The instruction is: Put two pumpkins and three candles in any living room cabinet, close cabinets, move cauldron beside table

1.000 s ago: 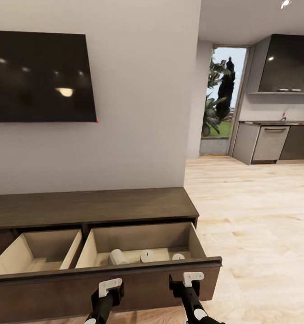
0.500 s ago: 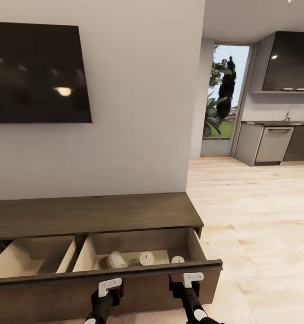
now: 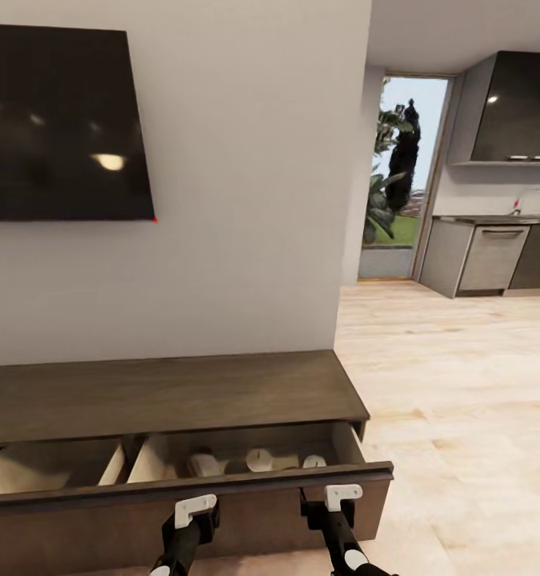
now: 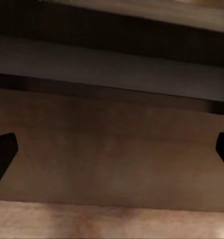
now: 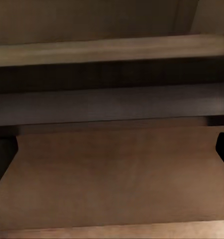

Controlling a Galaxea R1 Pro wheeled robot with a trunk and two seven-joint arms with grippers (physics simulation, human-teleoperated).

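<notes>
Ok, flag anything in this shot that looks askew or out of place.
The cabinet drawer stands partly open, its front proud of the unit. Inside, one candle lies tipped on its side while the other two stand upright. Nothing looks spilled or damaged.

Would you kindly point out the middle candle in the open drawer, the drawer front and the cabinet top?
middle candle point(image 3: 260, 459), head view, its round end face.
drawer front point(image 3: 254, 512), head view, the dark panel between the two arms.
cabinet top point(image 3: 166, 392), head view, bare middle of the flat surface.
</notes>
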